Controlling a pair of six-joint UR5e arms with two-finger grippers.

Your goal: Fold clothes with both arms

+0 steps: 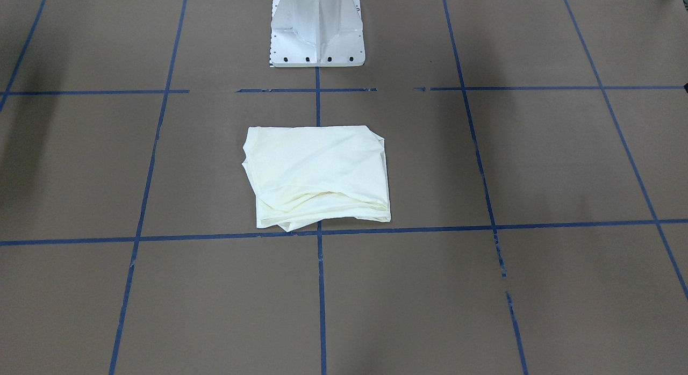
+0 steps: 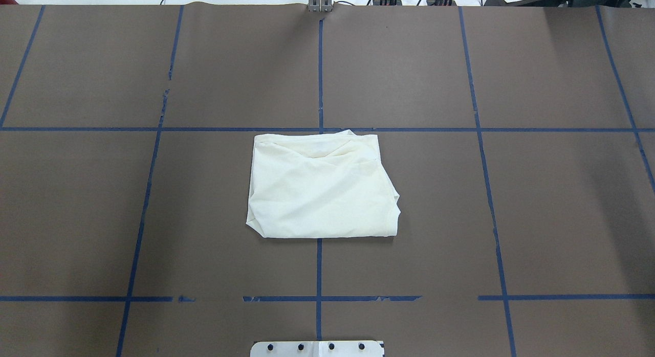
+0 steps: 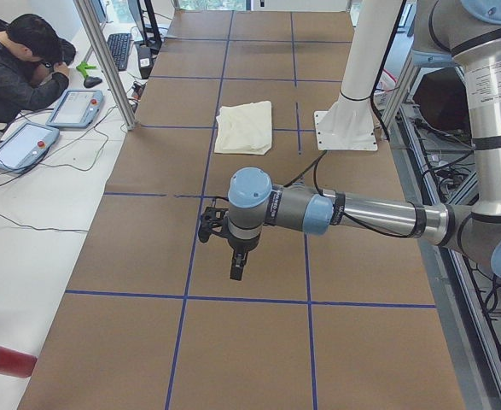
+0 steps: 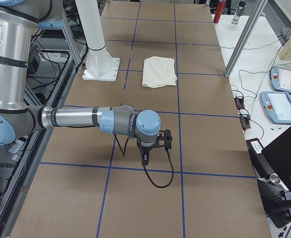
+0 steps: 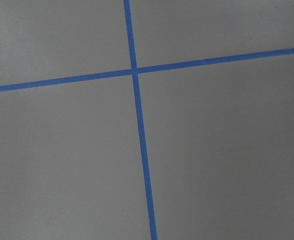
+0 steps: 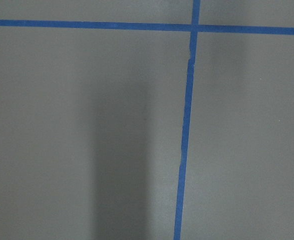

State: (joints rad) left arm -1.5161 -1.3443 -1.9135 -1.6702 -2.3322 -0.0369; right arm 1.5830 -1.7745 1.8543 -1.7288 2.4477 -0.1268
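The clothes (image 1: 317, 176) lie as one folded cream rectangle at the table's middle, plain side up, with layered edges on the side away from the pedestal (image 2: 322, 188). They also show in the side views (image 3: 244, 128) (image 4: 159, 72). No gripper touches them. My left gripper (image 3: 237, 265) hangs pointing down over bare table, far from the clothes. My right gripper (image 4: 145, 157) points down at the opposite end. Only the side views show them, so I cannot tell whether they are open or shut. Both wrist views hold only brown table and blue tape.
The white pedestal base (image 1: 317, 28) stands just behind the clothes. Blue tape lines (image 2: 320, 81) divide the brown table. A seated person (image 3: 11, 64) and teach pendants (image 3: 75, 107) are at a side bench beyond a metal post (image 3: 105, 60). A red bottle (image 3: 2, 359) stands nearby.
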